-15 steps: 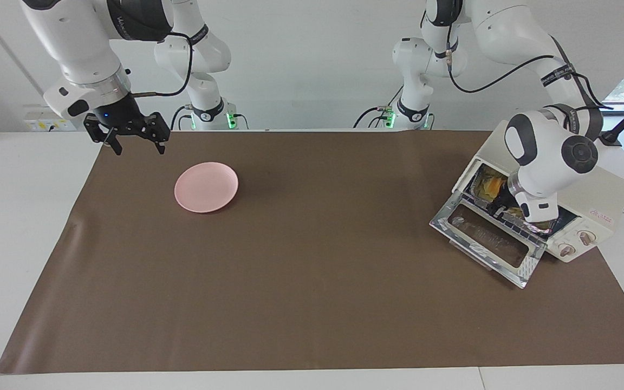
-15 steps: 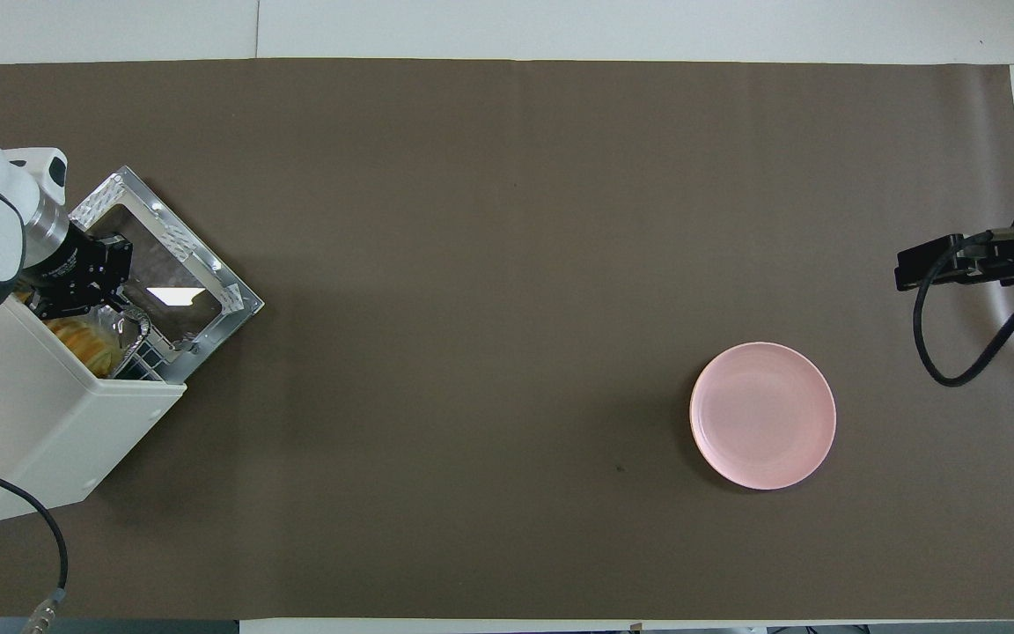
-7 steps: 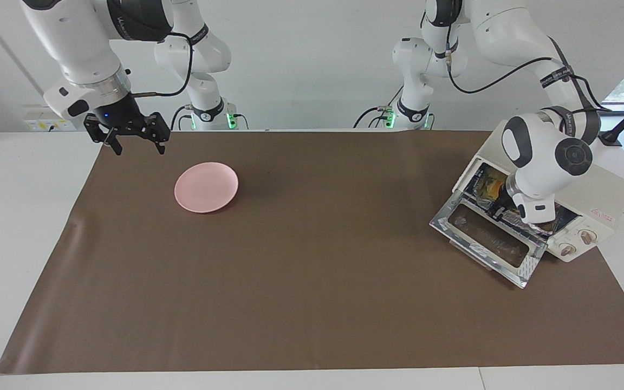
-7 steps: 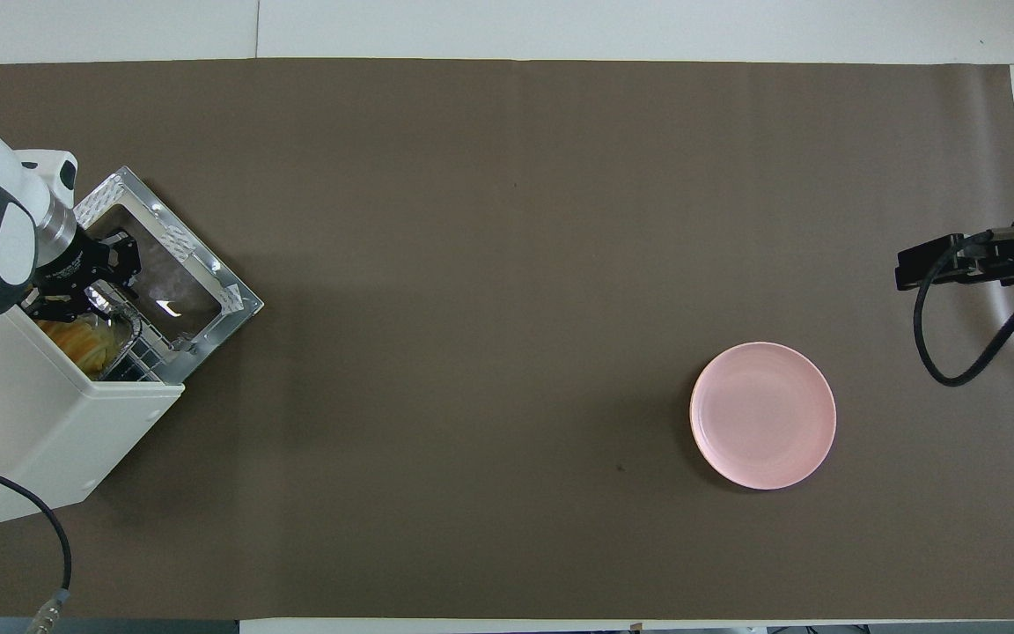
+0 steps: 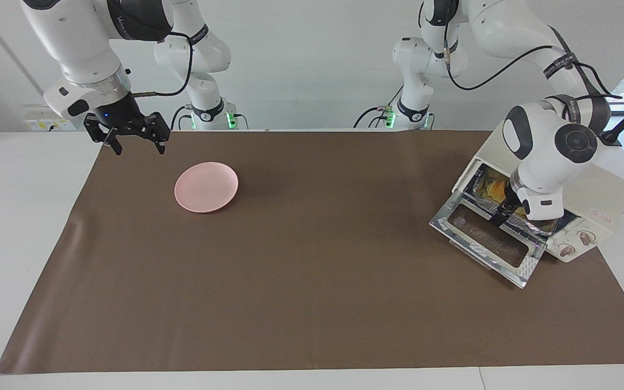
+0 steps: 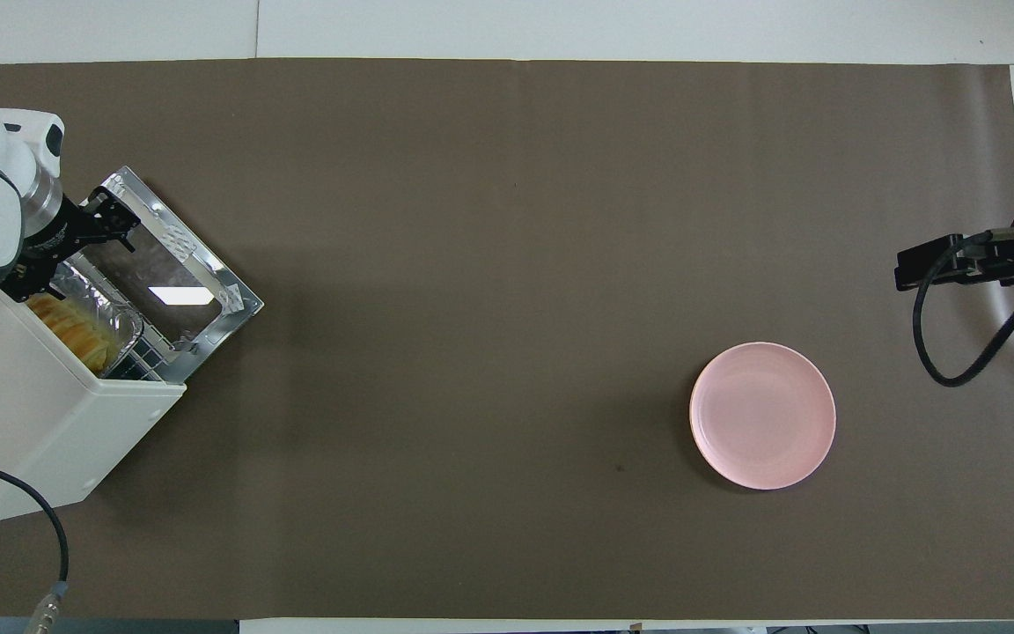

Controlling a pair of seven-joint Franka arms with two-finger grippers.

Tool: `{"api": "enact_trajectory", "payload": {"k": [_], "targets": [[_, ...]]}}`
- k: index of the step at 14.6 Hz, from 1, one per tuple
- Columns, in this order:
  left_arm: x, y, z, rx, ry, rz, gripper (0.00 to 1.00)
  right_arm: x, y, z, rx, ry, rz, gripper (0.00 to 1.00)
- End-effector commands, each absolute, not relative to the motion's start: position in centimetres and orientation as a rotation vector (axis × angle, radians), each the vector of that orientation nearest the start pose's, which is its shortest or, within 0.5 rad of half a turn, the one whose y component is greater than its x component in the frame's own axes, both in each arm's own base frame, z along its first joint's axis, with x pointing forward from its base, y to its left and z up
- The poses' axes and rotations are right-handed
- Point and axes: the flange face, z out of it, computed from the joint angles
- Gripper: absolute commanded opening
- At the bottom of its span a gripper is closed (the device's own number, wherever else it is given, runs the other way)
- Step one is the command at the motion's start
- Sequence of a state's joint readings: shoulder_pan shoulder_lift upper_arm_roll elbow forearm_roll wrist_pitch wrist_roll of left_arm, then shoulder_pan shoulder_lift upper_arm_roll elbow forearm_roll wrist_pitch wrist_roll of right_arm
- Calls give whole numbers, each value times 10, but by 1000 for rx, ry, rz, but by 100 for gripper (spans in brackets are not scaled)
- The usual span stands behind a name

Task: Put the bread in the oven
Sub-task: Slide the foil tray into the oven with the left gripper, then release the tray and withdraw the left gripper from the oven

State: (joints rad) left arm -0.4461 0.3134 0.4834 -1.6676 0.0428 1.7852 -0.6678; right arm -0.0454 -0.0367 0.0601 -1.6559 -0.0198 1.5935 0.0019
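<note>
Facing view: a brown mat covers a white table. At the left arm's end stands a cream-white toaster oven with two round knobs, its glass drop door folded down flat in front of it. Inside the open mouth, a golden loaf of bread lies in a crinkled silver foil tray on the rack. The left gripper hangs just over the hinge edge of the door, at the oven's mouth, beside the tray; most of it is hidden by the arm's white wrist, so whether its fingers are apart or together cannot be told here. The right gripper waits in the air over the mat's corner at the right arm's end, its two fingers spread apart and holding nothing. A round pink plate sits bare on the mat near it.

Overhead view: the oven shows its plain top. The bread sits in the foil tray just inside the opening. The left gripper is over the open door, its black fingers apart and holding nothing. The plate lies well apart from the oven. The right gripper shows only edge-on.
</note>
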Motion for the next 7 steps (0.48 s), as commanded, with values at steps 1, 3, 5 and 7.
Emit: {"api": "enact_trajectory", "payload": {"k": [1,3,5,7], "targets": [[628,-9,442,-2741,-901,118,100,541,7,608,-3149,-10,44,100],[635,-18,462,-2784,-827,79,100,541,6,608,-3149,-7,44,100],[634,-27,475,-2828,-690,100,100,541,8,608,-3149,-12,44,100],[632,-32,495,-2865,-573,106,100,541,6,608,-3149,-7,44,100]]}}
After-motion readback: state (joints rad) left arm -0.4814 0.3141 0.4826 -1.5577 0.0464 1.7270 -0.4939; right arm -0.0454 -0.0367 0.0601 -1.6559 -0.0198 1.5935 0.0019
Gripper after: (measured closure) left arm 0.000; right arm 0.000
